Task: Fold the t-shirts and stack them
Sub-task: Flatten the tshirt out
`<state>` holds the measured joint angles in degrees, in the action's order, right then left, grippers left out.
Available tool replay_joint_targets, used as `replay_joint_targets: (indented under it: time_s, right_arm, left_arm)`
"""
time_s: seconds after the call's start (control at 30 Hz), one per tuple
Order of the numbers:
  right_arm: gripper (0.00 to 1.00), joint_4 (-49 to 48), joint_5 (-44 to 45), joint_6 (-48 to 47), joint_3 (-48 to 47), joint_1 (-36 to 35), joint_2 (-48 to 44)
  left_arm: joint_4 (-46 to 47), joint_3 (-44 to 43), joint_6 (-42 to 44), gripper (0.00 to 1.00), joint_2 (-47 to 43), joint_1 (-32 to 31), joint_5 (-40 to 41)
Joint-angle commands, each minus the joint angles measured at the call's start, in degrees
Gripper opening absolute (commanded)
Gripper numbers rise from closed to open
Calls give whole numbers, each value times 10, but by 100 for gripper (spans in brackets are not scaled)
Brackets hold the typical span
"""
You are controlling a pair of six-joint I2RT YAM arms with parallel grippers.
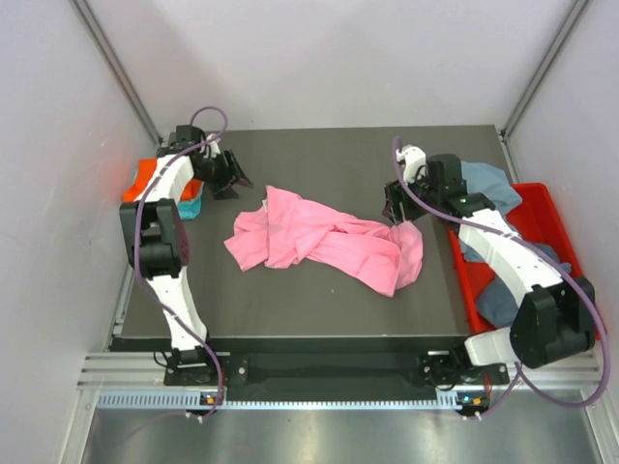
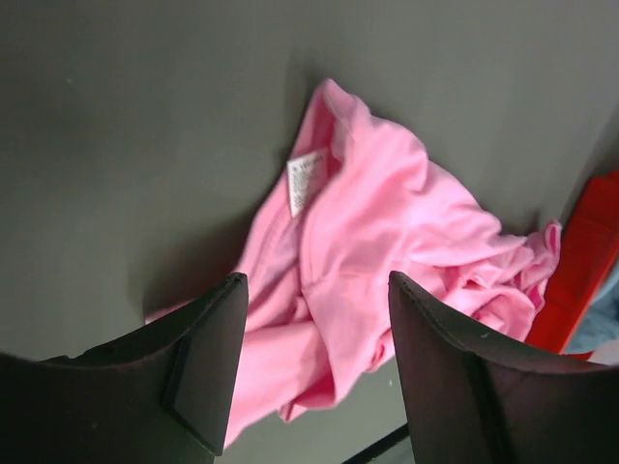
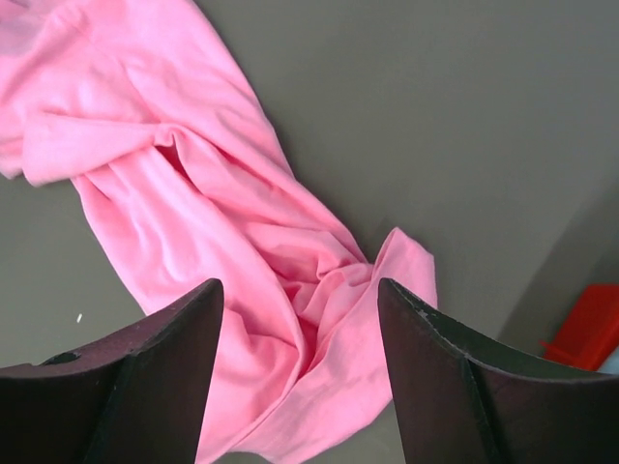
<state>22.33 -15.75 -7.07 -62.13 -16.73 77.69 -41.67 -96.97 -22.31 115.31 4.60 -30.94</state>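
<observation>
A large pink t-shirt (image 1: 319,242) lies crumpled and stretched across the middle of the dark table. My left gripper (image 1: 229,178) hangs open just off the shirt's far left end, holding nothing. In the left wrist view the pink t-shirt (image 2: 387,213) shows its white neck label (image 2: 305,182) beyond the open gripper (image 2: 315,280). My right gripper (image 1: 395,211) stands open over the shirt's right end, also holding nothing. In the right wrist view the pink cloth (image 3: 193,174) lies bunched below the spread gripper (image 3: 300,285).
Orange (image 1: 145,177) and teal (image 1: 191,205) t-shirts sit at the table's left edge behind the left arm. A red bin (image 1: 545,205) stands at the right with a grey-blue t-shirt (image 1: 488,182) and a darker slate one (image 1: 498,295) draped in it.
</observation>
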Motion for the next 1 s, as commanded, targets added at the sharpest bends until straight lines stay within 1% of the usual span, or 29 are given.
replay_joint_targets:
  time_s: [0.0,0.13,0.2,0.23,0.27,0.3,0.33,0.37,0.4,0.43,0.47,0.5,0.53,0.57,0.63,0.7,0.83,0.97]
  right_arm:
    - [65,-33,-15,-11,-2,6,11]
    - [64,-31,-19,-8,-45,6,26]
    - [64,-27,-23,-1,-64,6,37]
    - [64,-27,-31,0,-86,6,40]
    - [64,-28,-65,1,-102,4,55]
    - [64,-28,-79,6,-139,0,66]
    - [64,-30,-97,14,-159,-9,79]
    - [64,-33,-106,36,-179,-15,113]
    - [64,-35,-117,49,-221,-21,132]
    - [64,-33,-133,61,-242,-36,154]
    - [63,-29,-140,67,-263,-45,197]
    - [63,-24,-145,67,-306,-55,220]
    - [63,-10,-156,67,-326,-75,242]
    - [62,-3,-161,67,-347,-84,283]
    - [62,19,-169,68,-407,-108,322]
    - [62,20,-175,89,-441,-120,357]
    - [62,-1,-174,105,-449,-138,376]
    - [63,-12,-164,109,-433,-143,363]
  left_arm:
    - [14,-51,27,62,39,-10,9]
    - [2,-39,26,58,39,-11,22]
    - [-15,-13,23,57,13,-10,40]
    - [-18,1,21,57,-1,-9,47]
    - [-23,14,15,57,-27,-7,51]
    - [-24,42,10,57,-42,-5,61]
    - [-24,55,8,59,-56,-2,63]
    - [-23,70,4,60,-86,-2,67]
    - [-24,91,-2,60,-97,0,69]
    - [-26,99,-5,61,-108,0,69]
    - [-28,108,-6,62,-122,-1,70]
    - [-35,121,-9,62,-127,0,74]
    - [-35,127,-9,63,-133,1,83]
    - [-35,134,-6,63,-143,1,89]
    - [-32,149,0,63,-146,1,101]
    - [-25,155,6,63,-139,1,106]
    - [-17,144,6,63,-109,1,111]
    - [-20,115,11,59,-59,0,112]
